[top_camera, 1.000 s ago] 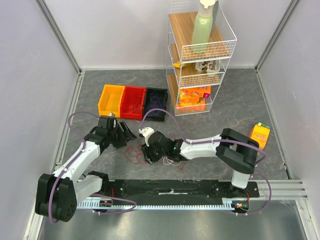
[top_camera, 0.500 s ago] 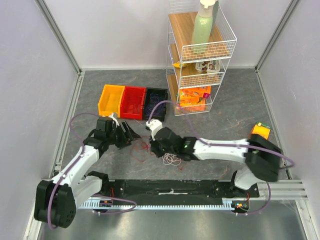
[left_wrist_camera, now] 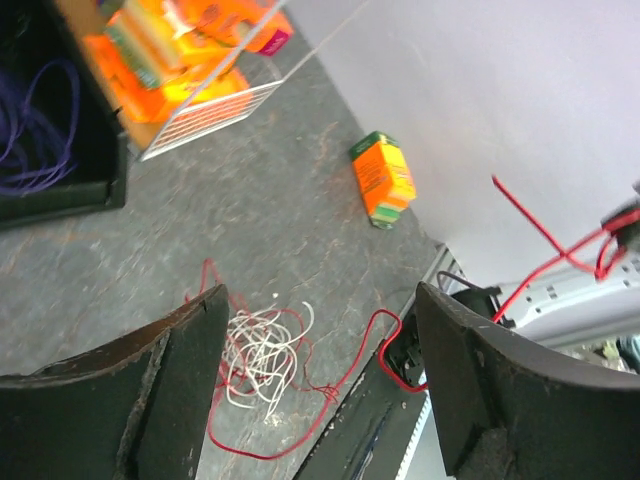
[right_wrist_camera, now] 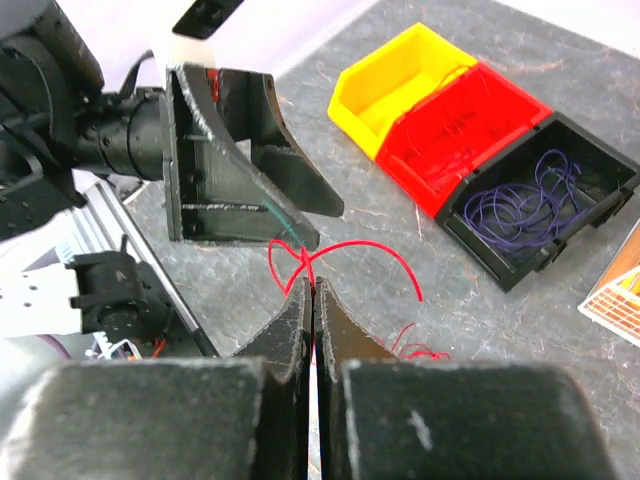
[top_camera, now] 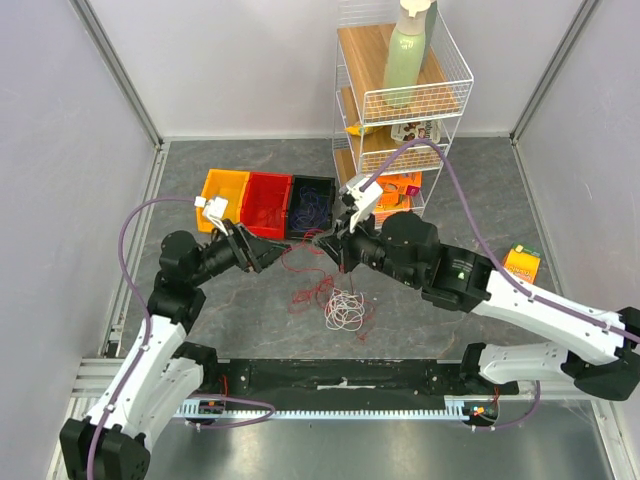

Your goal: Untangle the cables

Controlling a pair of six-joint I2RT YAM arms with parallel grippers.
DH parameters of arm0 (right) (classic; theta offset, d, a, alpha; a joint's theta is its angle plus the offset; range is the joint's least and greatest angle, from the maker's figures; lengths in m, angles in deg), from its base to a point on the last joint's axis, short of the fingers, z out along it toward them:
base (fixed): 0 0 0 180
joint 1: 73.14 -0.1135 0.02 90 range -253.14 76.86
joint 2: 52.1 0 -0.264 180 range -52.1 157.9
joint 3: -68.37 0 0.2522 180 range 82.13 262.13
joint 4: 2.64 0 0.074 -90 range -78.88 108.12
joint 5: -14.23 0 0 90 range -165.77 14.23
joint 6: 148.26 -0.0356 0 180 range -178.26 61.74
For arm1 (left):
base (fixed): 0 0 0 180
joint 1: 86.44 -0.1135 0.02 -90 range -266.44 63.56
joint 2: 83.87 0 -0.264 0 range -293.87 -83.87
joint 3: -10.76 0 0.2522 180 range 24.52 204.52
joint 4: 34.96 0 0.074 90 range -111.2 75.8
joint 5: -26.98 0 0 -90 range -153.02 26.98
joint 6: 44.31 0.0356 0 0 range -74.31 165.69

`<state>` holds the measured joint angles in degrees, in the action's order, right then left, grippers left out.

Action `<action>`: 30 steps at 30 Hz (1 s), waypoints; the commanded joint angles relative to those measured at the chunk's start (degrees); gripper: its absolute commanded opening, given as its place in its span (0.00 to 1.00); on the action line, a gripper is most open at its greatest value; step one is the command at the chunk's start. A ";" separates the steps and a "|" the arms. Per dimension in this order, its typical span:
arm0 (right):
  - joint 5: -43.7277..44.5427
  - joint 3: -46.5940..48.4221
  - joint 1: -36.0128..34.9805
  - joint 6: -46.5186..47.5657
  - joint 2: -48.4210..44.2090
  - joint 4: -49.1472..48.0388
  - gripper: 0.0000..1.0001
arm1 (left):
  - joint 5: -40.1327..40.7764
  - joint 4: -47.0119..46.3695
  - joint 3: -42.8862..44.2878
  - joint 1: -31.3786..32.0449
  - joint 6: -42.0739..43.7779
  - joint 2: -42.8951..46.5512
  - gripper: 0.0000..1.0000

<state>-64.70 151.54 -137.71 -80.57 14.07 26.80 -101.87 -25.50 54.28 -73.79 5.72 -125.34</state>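
Pinching a red cable (right_wrist_camera: 352, 243) between pressed-together fingers, the right gripper (right_wrist_camera: 312, 296) holds it above the worktop (top_camera: 230, 312). The left gripper (top_camera: 272, 252) hangs spread wide just beside it, over the table in front of the red bin.

Bright, even, diffuse light leaves only faint soft shadows on the grey mottled table top (top_camera: 480, 200). The left wrist view is smeared, the white wire rack (left_wrist_camera: 215, 105) blurred. The right gripper (right_wrist_camera: 312, 288) has black fingers (right_wrist_camera: 285, 340) out of focus, the thin red cable (right_wrist_camera: 360, 243) crisp.
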 commanded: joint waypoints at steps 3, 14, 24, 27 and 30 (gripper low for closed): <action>1.85 8.89 0.06 1.30 -0.96 1.81 0.00 | -10.62 -12.74 2.14 0.10 1.56 2.28 0.85; 2.99 19.00 0.07 0.42 1.41 0.58 0.00 | -18.37 -19.61 4.87 0.19 -0.99 2.10 0.85; -0.43 24.11 0.15 0.86 3.96 -0.74 0.00 | -17.22 -20.23 8.29 0.72 0.67 -2.29 0.91; -0.52 24.20 0.15 0.95 4.14 -1.09 0.00 | -18.62 -19.53 9.44 1.76 2.52 -4.22 0.90; -0.17 24.20 0.07 1.21 4.14 -1.18 0.00 | -19.68 -16.90 10.41 4.48 6.12 -5.02 0.85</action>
<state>-64.24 173.33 -137.74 -80.48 18.20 28.22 -118.94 -43.57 61.67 -72.04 6.53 -129.58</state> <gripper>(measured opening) 0.010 0.881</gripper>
